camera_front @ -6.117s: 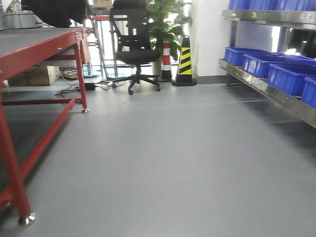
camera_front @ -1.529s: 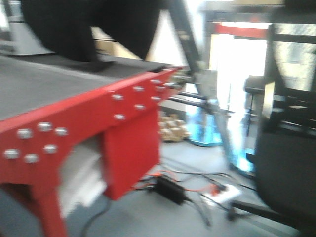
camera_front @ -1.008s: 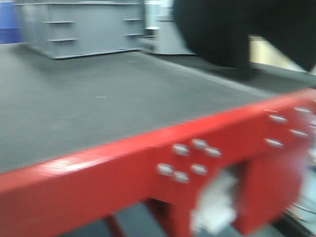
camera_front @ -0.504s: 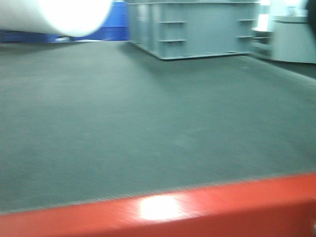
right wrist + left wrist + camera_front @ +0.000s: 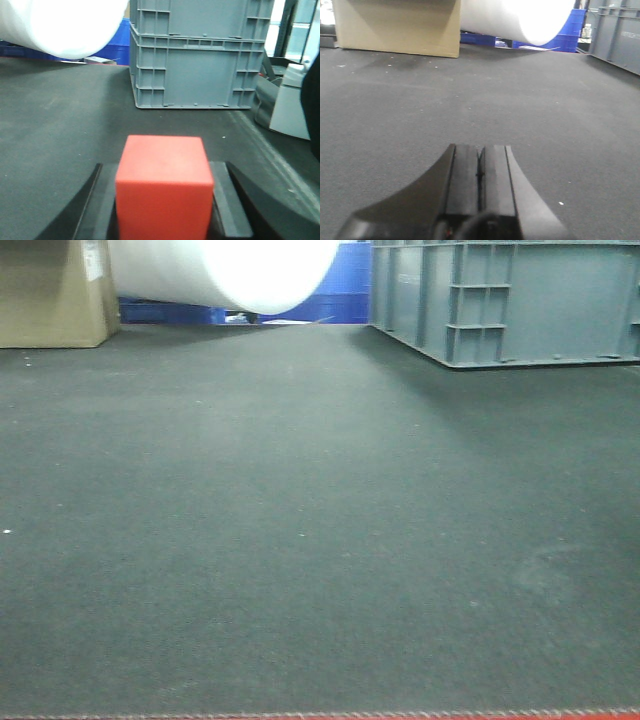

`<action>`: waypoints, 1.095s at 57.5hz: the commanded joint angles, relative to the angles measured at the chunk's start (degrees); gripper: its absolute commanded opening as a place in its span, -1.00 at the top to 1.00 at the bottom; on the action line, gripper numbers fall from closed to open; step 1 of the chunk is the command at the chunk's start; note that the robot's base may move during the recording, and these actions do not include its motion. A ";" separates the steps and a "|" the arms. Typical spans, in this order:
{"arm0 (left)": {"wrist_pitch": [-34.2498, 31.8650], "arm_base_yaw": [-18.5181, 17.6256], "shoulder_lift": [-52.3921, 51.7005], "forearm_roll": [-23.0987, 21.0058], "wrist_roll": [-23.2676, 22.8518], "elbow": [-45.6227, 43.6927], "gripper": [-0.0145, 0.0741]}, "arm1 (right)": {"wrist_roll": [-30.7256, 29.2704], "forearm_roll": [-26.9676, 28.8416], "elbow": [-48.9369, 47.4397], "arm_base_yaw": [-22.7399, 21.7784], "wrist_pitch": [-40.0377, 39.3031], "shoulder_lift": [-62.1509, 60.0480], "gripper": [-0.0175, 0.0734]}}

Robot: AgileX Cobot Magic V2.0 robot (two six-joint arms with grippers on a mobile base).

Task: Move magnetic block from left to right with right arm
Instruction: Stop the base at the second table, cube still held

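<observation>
**Dark grey, rough-textured table mat (image 5: 300, 540); small smooth red cube, the magnetic block (image 5: 162, 170), clamped in the black two-fingered right gripper (image 5: 163, 215)**

Front view. The table mat fills nearly the whole frame. A thin strip of the red painted table edge (image 5: 320, 716) runs along the bottom. At the far left stands a tan cardboard box (image 5: 50, 295). Beside it is a large white roll (image 5: 250, 270), overexposed, with its surface detail lost. Blue plastic bins (image 5: 340, 285) sit behind the roll. A grey ribbed plastic crate (image 5: 510, 300) stands at the far right. Neither gripper nor the magnetic block shows in this view.

Left wrist view. The black left gripper (image 5: 480, 172) is pressed fully closed, finger against finger, with only a thin seam between them and nothing held. It points across the bare mat toward the cardboard box and the white roll, both well apart from it. A corner of the grey ribbed plastic crate shows at the right edge.

Right wrist view. The magnetic block sits squarely between the two thick dark fingers (image 5: 100, 200) of the right gripper, which press on its left and right faces. Its top face is lighter than its front. Whether the block rests on the mat or is lifted, I cannot tell. Ahead are two stacked grey crates (image 5: 195, 55). The white roll and a blue bin lie to the left.
</observation>
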 commanded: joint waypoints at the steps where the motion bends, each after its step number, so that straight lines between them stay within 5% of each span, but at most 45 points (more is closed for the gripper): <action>1: -4.49 -0.01 -0.53 -0.15 -0.41 0.39 0.96 | -0.29 0.00 -1.68 -0.24 -5.09 0.44 0.05; 63: -4.49 -0.01 -0.53 -0.15 -0.41 0.39 0.96 | -0.29 0.00 -1.68 -0.24 -5.09 0.44 0.05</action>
